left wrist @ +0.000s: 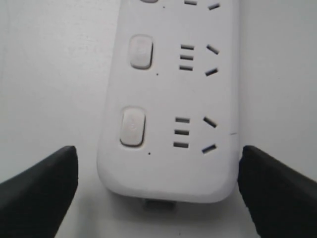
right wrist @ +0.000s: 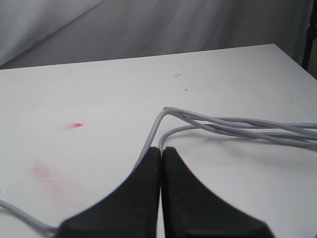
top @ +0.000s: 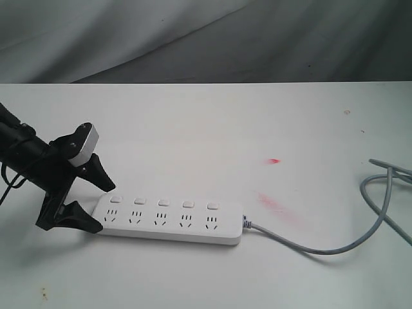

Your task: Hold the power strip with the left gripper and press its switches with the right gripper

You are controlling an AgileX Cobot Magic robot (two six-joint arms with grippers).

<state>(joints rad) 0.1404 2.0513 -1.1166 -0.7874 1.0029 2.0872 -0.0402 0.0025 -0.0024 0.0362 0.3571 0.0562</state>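
Observation:
The white power strip (top: 168,221) lies flat on the white table, its grey cable (top: 309,248) leaving its right end. Five square switches (top: 163,203) run along its far edge, one above each socket. My left gripper (top: 98,205) is open and straddles the strip's left end, one finger on the far side and one on the near side. In the left wrist view the strip's rounded end (left wrist: 168,163) sits between the spread black fingers (left wrist: 42,191), with two switches (left wrist: 132,126) in sight. My right gripper (right wrist: 161,151) is shut on nothing, above the cable (right wrist: 223,124); it is outside the exterior view.
The cable loops off the table's right side (top: 389,174). Red smears (top: 277,206) and a small red spot (top: 275,159) mark the table right of the strip. A grey cloth backdrop (top: 206,38) hangs behind the table's far edge.

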